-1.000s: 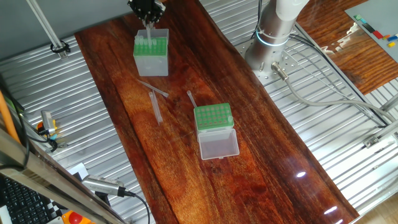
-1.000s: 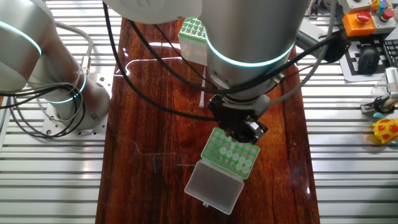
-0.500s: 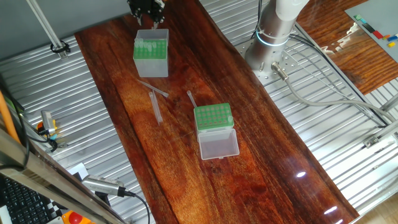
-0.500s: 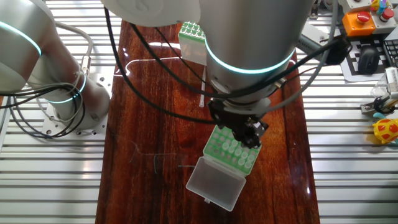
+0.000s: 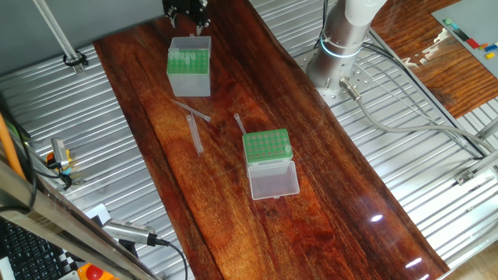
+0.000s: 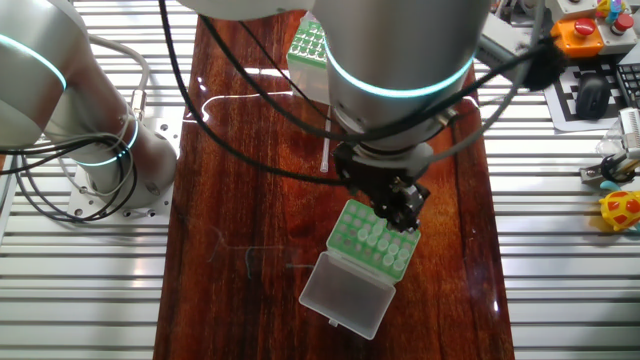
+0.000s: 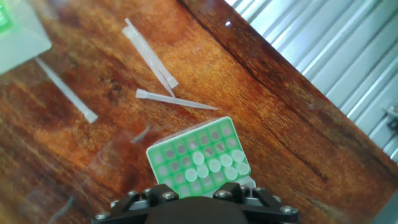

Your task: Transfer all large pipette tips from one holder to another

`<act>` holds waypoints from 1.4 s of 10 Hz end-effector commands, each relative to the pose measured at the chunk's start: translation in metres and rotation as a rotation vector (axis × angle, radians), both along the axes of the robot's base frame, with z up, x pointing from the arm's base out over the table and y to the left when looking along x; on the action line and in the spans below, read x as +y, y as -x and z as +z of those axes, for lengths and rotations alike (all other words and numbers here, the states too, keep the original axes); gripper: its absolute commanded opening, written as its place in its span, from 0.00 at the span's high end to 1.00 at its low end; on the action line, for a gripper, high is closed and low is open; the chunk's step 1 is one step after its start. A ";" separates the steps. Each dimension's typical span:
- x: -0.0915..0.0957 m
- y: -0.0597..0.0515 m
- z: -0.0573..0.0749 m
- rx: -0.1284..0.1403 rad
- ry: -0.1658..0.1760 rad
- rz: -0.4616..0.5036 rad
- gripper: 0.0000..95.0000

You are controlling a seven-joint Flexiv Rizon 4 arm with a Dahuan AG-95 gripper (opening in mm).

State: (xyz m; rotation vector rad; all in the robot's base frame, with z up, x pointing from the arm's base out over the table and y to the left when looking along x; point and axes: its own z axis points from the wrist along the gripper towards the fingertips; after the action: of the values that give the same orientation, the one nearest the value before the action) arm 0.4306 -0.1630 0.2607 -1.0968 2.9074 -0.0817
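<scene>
The taller translucent box (image 5: 189, 66) stands at the far end of the wooden table, and several large pipette tips (image 7: 214, 164) stand in its green top (image 6: 372, 245). My gripper (image 5: 187, 14) hangs just above it, open, with nothing between its fingers; the other fixed view also shows the gripper (image 6: 398, 205) over the box. In the hand view only the gripper body (image 7: 196, 205) shows, not the fingertips. The low green holder (image 5: 267, 146) sits mid-table, with its clear lid (image 5: 273, 180) folded open. Four loose tips (image 5: 195, 134) lie on the wood between the two.
The loose tips (image 7: 174, 99) lie close to the tall box on the side toward the low holder (image 6: 308, 42). Ribbed metal (image 5: 389, 155) flanks the wooden board on both sides. The arm's base (image 5: 336, 54) stands to the right.
A second ago my gripper held a tip upright over the tall box. That tip is no longer in the gripper, which has risen a little above the box.
</scene>
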 end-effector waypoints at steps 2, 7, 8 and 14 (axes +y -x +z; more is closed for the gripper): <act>0.001 0.001 0.001 0.050 -0.021 0.100 0.80; 0.031 0.005 -0.012 0.051 -0.079 0.079 0.80; 0.126 0.012 -0.028 0.049 -0.056 -0.069 0.80; 0.166 0.021 -0.034 0.058 -0.025 0.055 1.00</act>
State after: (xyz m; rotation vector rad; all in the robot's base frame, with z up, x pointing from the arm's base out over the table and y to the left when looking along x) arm 0.4106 -0.0035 0.2273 -1.1519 2.9250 0.0052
